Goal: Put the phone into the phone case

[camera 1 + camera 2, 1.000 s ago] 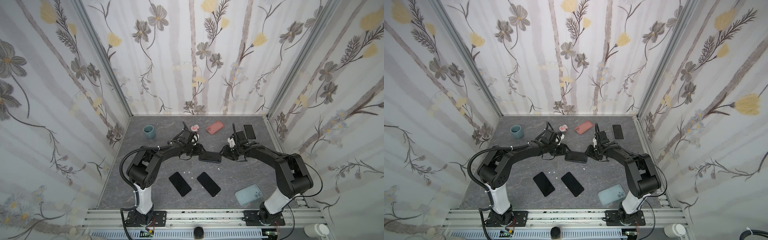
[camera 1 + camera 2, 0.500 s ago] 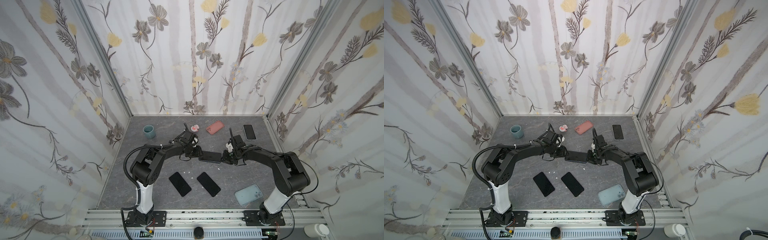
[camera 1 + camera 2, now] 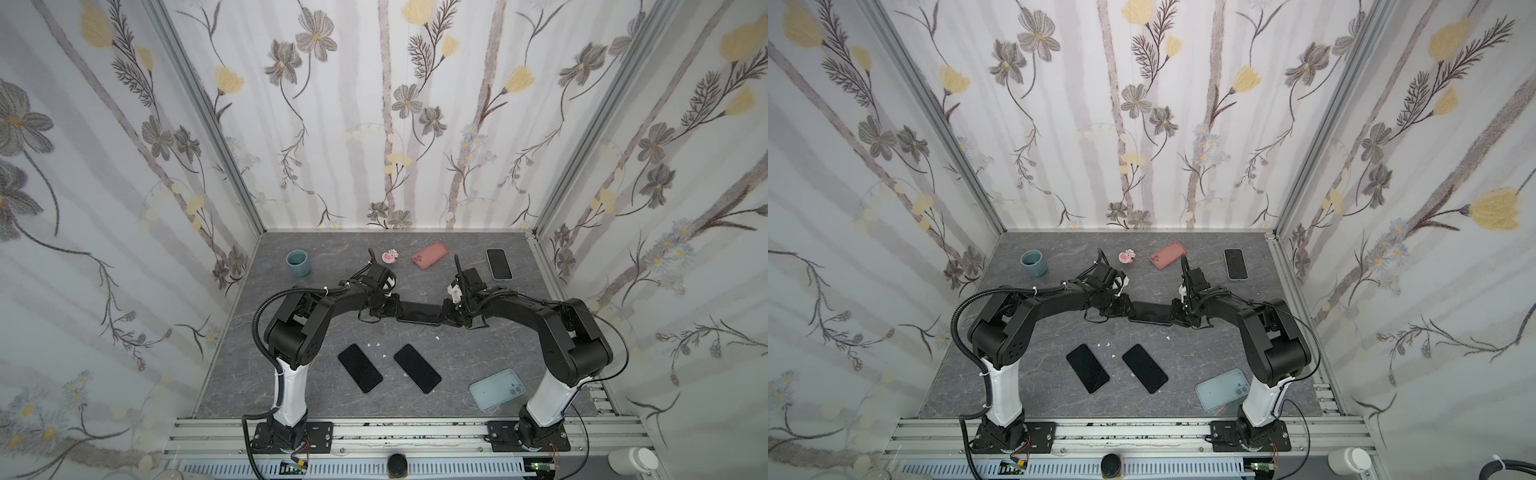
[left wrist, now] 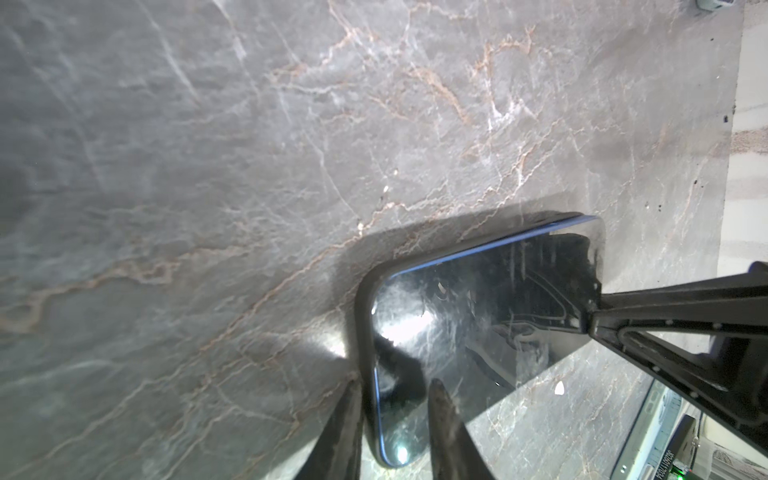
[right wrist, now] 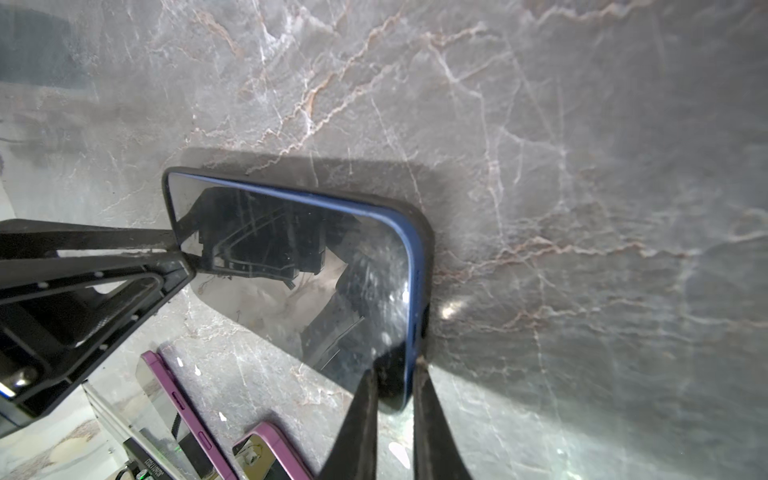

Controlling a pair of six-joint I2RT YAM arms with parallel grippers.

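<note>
Fingers of the left gripper sit narrow in the left wrist view, straddling one short end of the blue phone, which is rimmed by a black phone case; actual pinch, cannot tell. Right wrist view: right gripper fingers clamp the phone's other end. Both top views: blue phone mid-bench, between both arms.

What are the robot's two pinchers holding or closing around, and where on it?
The blue phone in its black case. The left gripper is closing around one short end and the right gripper pinches the opposite short end.
</note>
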